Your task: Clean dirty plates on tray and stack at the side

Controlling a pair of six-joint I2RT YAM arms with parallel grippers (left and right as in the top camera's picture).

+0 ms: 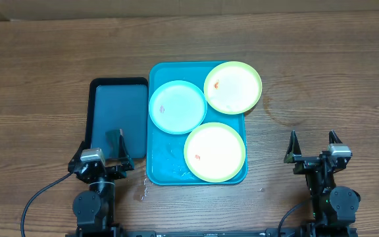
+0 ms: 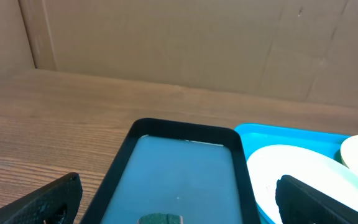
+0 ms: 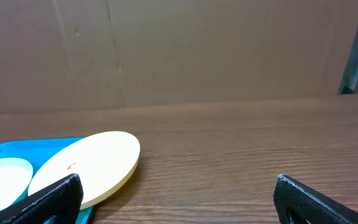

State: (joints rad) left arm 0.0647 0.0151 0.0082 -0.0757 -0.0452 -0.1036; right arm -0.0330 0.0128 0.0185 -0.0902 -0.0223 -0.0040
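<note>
Our left gripper [image 1: 104, 153] (seven o'clock) and right gripper [image 1: 313, 149] (four) gape empty. Three smeared plates [image 1: 177, 106] sit on the tray [image 1: 158, 161].

Small tray [image 1: 110, 99] just left of the large tray [image 1: 160, 168].
On the latter lie the near plate [image 1: 214, 151], the far-left plate [image 1: 177, 106] and the far-right plate [image 1: 233, 86], which overhangs the rim; a pad [image 1: 117, 139] sits in the small tray.

We log the tray [image 1: 164, 164] as bright turquoise | light blue plate [image 1: 177, 106]: we see a paler centre, faintly smeared orange-red | far yellow-green plate [image 1: 233, 87] and near yellow-green plate [image 1: 215, 152]: whitish centres, flecked orange-red | smaller tray [image 1: 110, 105]: dark navy rim, slate-blue floor | table [image 1: 45, 66]: brown wood grain
</note>
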